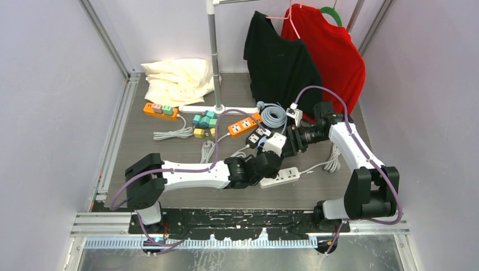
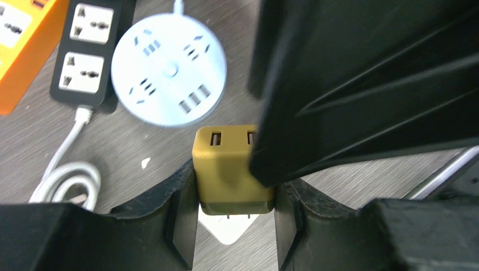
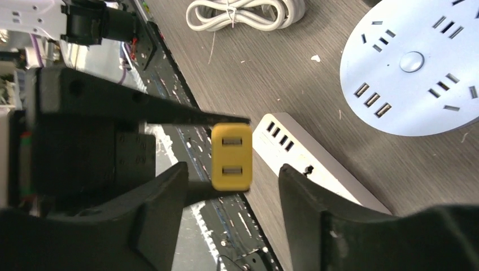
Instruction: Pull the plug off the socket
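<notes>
At the far left of the table point(image 1: 141, 152) lies a crumpled cream cloth. In front of it is an orange socket bar point(image 1: 160, 109). Next come some little coloured blocks point(image 1: 204, 123) and a second orange socket bar point(image 1: 244, 125).

The left arm point(image 1: 192, 175) reaches across to the middle of the table. Its left pincer point(image 2: 235, 209) is closed on the yellow plug point(image 2: 226, 164), with one black finger pressed on each side of it. The plug is not in any socket. Its small metal pins show bare at its bottom end, and something white lies right under it. Past the plug sit a black socket bar point(image 2: 87, 51) and a round white socket point(image 2: 168, 69).

The right pincer point(image 3: 231, 172) comes in from the other side. Its fingers stand apart, one on each side of the plug. There is a gap on both sides, so it holds nothing. Just beside the plug lies a long white socket bar point(image 1: 281, 176).

Farther right, at the back, hang a black shirt point(image 1: 279, 62) and a red shirt point(image 1: 333, 56).
</notes>
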Robot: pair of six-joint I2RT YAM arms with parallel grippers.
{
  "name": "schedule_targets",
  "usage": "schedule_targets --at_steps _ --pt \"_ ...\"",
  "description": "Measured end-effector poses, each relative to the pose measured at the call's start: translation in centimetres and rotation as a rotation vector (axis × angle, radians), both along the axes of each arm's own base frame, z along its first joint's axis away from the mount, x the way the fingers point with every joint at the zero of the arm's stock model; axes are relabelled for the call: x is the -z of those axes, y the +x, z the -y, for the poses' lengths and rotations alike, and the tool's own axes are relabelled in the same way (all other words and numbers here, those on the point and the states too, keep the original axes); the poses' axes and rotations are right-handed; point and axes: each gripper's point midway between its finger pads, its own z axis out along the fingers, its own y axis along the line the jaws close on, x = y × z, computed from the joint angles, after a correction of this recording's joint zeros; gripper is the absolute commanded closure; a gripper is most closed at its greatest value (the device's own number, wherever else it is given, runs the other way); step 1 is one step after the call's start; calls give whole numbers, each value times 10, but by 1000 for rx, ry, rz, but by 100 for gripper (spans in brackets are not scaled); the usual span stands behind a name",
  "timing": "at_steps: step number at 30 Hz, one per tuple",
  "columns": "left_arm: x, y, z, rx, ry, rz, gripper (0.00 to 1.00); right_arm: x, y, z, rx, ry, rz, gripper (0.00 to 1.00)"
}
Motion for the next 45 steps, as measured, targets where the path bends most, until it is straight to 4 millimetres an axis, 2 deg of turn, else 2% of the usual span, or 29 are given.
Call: schedule_targets --at_steps 7,12,16,21,23,27,31,33,37,38,42,45 --pt "33 -5 -55 -45 126 1 100 -4 -1 3 -16 -23 69 27" --pt "33 10 -99 -120 257 59 100 -3 0 5 -18 -37 84 27" --pt "26 45 -137 -228 292 66 100 -3 0 5 -20 -39 89 27" --pt "24 107 -220 -471 288 23 100 -2 1 6 -22 -42 95 27" --pt "24 126 -247 -553 274 -4 100 -2 1 6 -23 -42 97 27" --pt "30 151 -286 -663 245 -64 100 -2 1 6 -24 -42 99 27" --pt "36 173 -298 -716 230 -109 97 -2 1 6 -26 -42 101 27" --pt "39 182 -295 -719 232 -125 85 -2 1 6 -26 -42 101 27" --pt "48 193 -289 -722 229 -155 50 -2 1 6 -27 -43 104 27" --pt "50 194 -289 -721 230 -162 44 -2 1 6 -28 -43 104 27" --pt "56 194 -289 -716 231 -181 33 -2 1 6 -28 -43 105 27" --pt "59 196 -289 -714 228 -192 31 -2 1 7 -30 -43 107 27"
